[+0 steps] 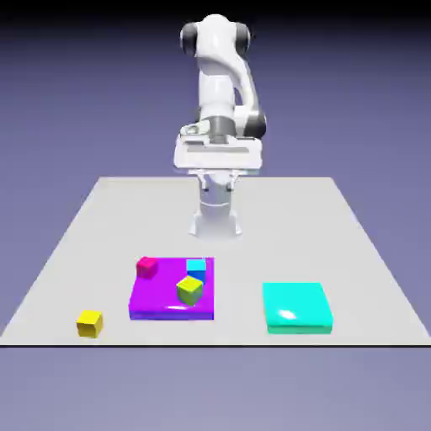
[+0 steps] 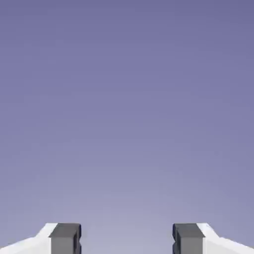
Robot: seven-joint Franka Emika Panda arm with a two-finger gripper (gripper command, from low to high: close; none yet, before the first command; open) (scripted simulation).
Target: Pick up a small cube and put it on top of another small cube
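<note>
Here, the white arm's two-finger gripper hangs high above the grey table, jaws spread wide on nothing.
The small plain bright-yellow cube sits near the table's front edge, apart from the flat magenta square pad, toward the exterior view's left.

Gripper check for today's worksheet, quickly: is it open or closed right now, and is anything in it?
Gripper: open, the two grey fingertips stand wide apart with only backdrop between them; it holds nothing.
</note>
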